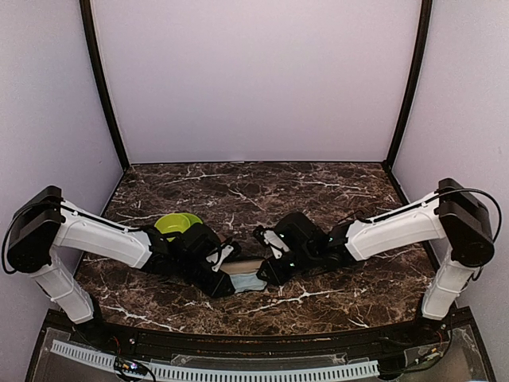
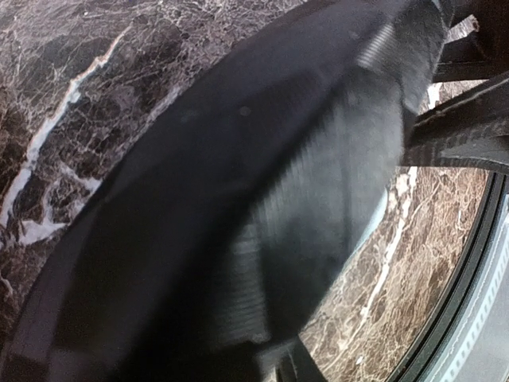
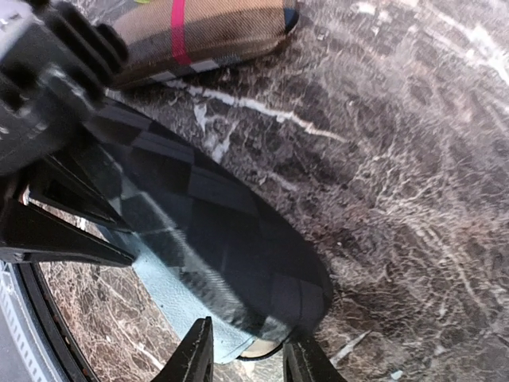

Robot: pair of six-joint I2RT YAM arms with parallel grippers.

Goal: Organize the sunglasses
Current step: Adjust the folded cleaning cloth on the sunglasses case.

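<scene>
The sunglasses do not show in any view, so where they lie relative to either hand cannot be told, nor whether they sit inside a case. Both arms reach inward and meet low over the near middle of the marbled desk. The right hand has its two fingertips set on either side of the rounded end of a dark checked case, not yet pinching it. A light blue cloth lies under the case's near edge, and its corner reaches in between those fingertips too. The left hand is at the opposite end of that case. Its wrist view is almost filled by the blurred dark case with a sliver of the blue cloth at its edge, and whether its fingers are spread or pressed on the case cannot be told. A second, tan plaid case with a pink stripe lies on the desk just beyond the dark one. A green bowl sits behind the left hand.
</scene>
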